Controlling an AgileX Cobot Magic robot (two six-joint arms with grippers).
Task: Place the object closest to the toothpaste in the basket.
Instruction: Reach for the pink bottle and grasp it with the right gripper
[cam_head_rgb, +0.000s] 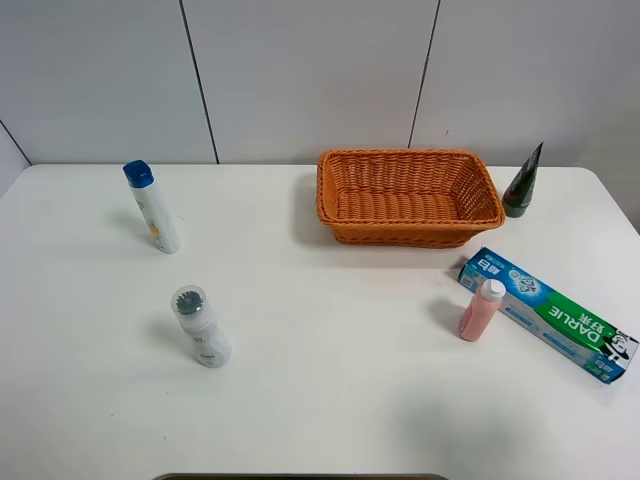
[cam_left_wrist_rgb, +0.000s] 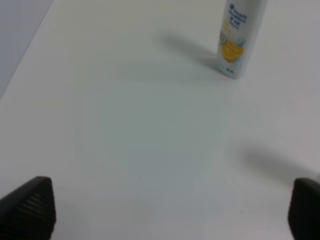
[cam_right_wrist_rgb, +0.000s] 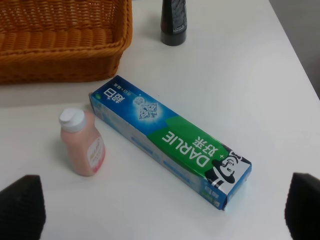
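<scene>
Left gripper (cam_left_wrist_rgb: 167, 212) is hanging over the table (cam_head_rgb: 320, 340), fingers wide apart, blue-capped bottle (cam_head_rgb: 153, 207) standing beyond it. Basket (cam_head_rgb: 400, 232) is sitting far, right of centre. Pink bottle (cam_head_rgb: 481, 309) is standing just left of the toothpaste box (cam_head_rgb: 547, 313). Right gripper (cam_right_wrist_rgb: 162, 207) is hovering near both, fingers wide.

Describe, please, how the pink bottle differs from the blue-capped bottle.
The pink bottle has a white cap; the blue-capped bottle has a white body. The pink bottle looks shorter, the blue-capped bottle taller and slimmer. The pink bottle stands beside the toothpaste box, the blue-capped bottle across the table at far left. Both stand upright, capped.
</scene>
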